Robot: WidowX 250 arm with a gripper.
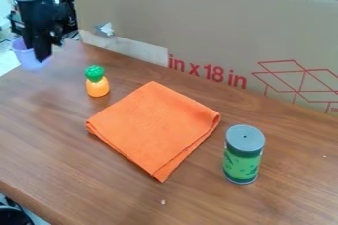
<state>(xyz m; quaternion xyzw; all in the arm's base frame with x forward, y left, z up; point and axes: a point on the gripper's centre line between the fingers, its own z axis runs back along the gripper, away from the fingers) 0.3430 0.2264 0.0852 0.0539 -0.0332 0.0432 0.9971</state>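
Observation:
At the upper left, the black gripper (39, 45) hangs down over a pale purple cup (23, 57), its lower end overlapping the cup's rim. Whether it grips the cup cannot be made out. Right of the cup stands a small orange toy with a green top (97, 84), upright on the table. A folded orange cloth (155, 125) lies flat in the middle. A green can with a grey lid (243, 157) is upright to the right of the cloth.
The brown wooden table (59, 155) has its front edge at the lower left. Along its back stands a tall cardboard panel (218, 26) with red print and a strip of tape at its left. A dark round object (13, 216) is below the table edge.

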